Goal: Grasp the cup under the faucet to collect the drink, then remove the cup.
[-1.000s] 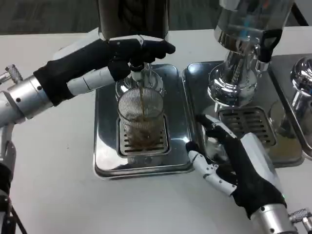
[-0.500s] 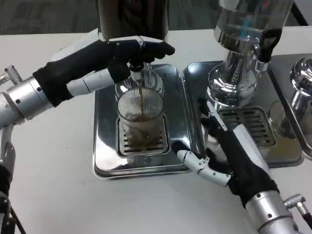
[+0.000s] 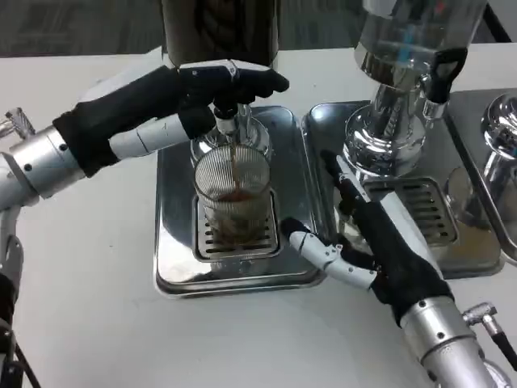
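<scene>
Our left hand (image 3: 206, 93) reaches in from the left and rests on the faucet (image 3: 227, 121) of the dark drink dispenser (image 3: 220, 28). Its dark fingers (image 3: 257, 78) wrap over the tap, apparently pressing it so the drink runs. We judge the hand to be gripping the faucet, since a thin brown stream (image 3: 233, 162) falls from the spout.

Directly below stands the cup (image 3: 233, 194), a clear ribbed glass set upright on the slotted grate (image 3: 236, 234) of a shiny metal drip tray (image 3: 174, 242). It sits there so the stream lands inside it. A small pool of brown drink lies in its lower part, so filling seems far from done.

Our right hand (image 3: 367, 242) comes up from the lower right, forearm angled toward the middle of the picture. It is open and holds nothing. Its fingers are spread, the white and black fingertips (image 3: 300, 239) lying over the tray's right edge, just beside the cup but not touching it. One finger points up toward the second dispenser (image 3: 404, 73), a chrome one standing on its own tray (image 3: 323, 129) to the right. The pose looks like a readying to close around the cup from its right side.

Both trays rest on the white tabletop (image 3: 89, 275).
</scene>
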`<action>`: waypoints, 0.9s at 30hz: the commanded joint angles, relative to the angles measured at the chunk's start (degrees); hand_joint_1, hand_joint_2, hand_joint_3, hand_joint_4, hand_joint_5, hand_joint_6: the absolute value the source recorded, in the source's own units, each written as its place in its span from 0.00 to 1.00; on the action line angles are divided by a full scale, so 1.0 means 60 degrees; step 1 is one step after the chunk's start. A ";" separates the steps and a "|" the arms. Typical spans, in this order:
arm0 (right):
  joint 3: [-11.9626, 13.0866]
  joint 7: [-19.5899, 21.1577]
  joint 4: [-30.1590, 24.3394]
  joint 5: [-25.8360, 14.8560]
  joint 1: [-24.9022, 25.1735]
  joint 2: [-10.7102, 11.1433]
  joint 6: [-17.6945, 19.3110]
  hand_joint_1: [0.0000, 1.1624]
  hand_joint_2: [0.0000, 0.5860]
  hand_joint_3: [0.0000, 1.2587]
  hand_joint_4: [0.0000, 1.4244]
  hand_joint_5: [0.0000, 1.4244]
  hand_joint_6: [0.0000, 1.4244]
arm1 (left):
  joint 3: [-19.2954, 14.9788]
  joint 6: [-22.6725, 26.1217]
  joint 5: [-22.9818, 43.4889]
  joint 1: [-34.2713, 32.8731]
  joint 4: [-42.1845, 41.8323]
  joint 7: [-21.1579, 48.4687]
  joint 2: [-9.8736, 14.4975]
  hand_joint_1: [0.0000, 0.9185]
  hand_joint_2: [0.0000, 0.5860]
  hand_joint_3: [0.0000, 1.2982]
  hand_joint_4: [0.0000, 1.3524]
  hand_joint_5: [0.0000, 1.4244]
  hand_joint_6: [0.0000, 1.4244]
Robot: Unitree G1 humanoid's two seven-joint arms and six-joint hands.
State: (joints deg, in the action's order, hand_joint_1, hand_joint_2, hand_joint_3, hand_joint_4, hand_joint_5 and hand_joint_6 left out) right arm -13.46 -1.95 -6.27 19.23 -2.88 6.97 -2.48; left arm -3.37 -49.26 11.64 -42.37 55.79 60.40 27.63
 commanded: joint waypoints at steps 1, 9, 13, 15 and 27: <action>0.0183 0.0130 0.0226 -0.0184 0.0203 -0.0102 0.0093 0.47 0.42 0.00 0.00 0.00 0.04 | 0.0158 -0.0130 -0.0208 0.0293 -0.0075 0.0164 0.0080 0.00 0.12 0.21 0.13 0.12 0.13; 0.0211 0.0207 0.0595 -0.0250 0.0557 -0.0287 0.0149 0.46 0.41 0.00 0.00 0.00 0.04 | 0.0172 -0.0128 -0.0205 0.0329 -0.0148 0.0161 0.0081 0.00 0.12 0.21 0.13 0.12 0.13; 0.0152 0.0200 0.0862 -0.0233 0.0816 -0.0387 0.0192 0.46 0.41 0.00 0.00 0.00 0.04 | 0.0175 -0.0129 -0.0210 0.0345 -0.0174 0.0145 0.0088 0.00 0.12 0.21 0.13 0.12 0.13; 0.0135 0.0199 0.0950 -0.0229 0.0900 -0.0410 0.0204 0.46 0.41 0.00 0.00 0.01 0.04 | 0.0175 -0.0123 -0.0210 0.0349 -0.0186 0.0145 0.0099 0.00 0.12 0.22 0.13 0.12 0.13; -0.0072 0.0071 0.1714 -0.0239 0.1685 -0.0494 0.0222 0.46 0.44 0.00 0.00 0.01 0.04 | 0.0166 -0.0070 -0.0179 0.0357 -0.0198 0.0137 0.0088 0.00 0.12 0.22 0.14 0.12 0.13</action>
State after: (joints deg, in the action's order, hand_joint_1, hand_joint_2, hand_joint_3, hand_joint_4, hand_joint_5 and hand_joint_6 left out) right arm -13.40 -1.24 2.64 18.20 5.62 4.49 -2.24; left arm -3.36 -49.34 11.67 -41.63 54.71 60.32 28.15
